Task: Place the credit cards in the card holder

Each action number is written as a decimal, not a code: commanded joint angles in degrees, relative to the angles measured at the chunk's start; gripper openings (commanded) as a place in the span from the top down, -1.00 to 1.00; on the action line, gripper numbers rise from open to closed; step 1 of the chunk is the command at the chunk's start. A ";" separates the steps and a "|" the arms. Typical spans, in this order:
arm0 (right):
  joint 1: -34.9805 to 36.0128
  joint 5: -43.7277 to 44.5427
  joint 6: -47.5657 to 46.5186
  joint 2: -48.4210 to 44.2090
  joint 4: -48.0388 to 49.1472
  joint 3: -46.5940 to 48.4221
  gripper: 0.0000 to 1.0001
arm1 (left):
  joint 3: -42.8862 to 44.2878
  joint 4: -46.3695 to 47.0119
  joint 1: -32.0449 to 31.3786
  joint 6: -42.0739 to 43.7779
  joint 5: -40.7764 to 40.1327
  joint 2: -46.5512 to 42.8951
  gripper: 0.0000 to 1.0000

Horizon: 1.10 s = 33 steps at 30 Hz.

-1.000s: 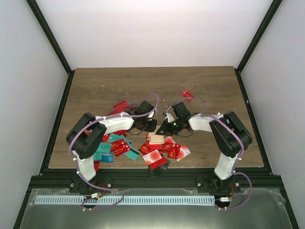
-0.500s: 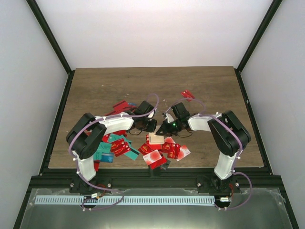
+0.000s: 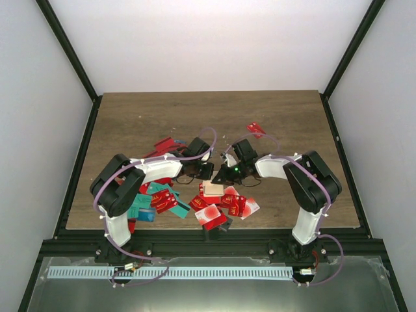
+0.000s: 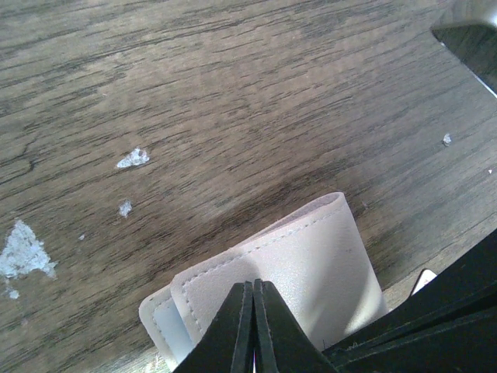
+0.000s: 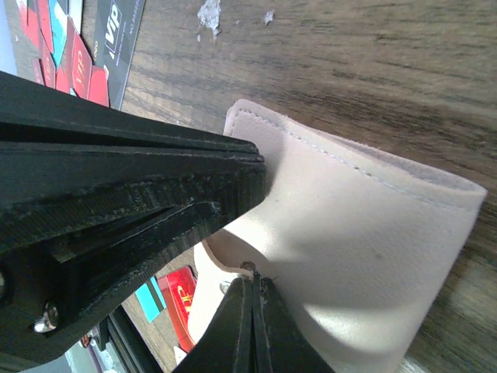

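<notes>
Fingertips (image 4: pixel 233 330) of left gripper (image 4: pixel 253 291) and right gripper (image 5: pixel 253 292) each pinch closed on one beige stitched folding card holder (image 4: pixel 311 256), near one black plastic card (image 5: pixel 116 35) reading "VIP".

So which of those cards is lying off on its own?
The red card farthest back on the table, right of centre; the other cards lie bunched together nearer the front.

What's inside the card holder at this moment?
The card holder is folded shut, left gripper and right gripper closed on it. Only a pale lining edge shows at one corner; what lies inside is hidden.
</notes>
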 commanded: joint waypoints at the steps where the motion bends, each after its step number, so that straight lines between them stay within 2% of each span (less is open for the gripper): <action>1: 0.15 7.70 0.14 0.63 -2.05 1.27 0.99 | -1.66 -2.06 -0.28 0.56 0.00 0.31 0.92; 10: -0.50 11.20 1.85 2.79 -4.37 1.95 0.99 | -2.63 -1.70 -0.34 0.68 -0.09 -0.49 0.92; 23: -1.45 6.90 3.00 3.63 -0.60 1.27 0.99 | -3.07 -1.41 -0.50 0.97 0.34 -0.67 0.92; 33: -1.45 12.40 4.08 5.21 -5.50 2.69 0.99 | -3.43 -1.72 -1.04 1.33 0.34 -1.69 0.92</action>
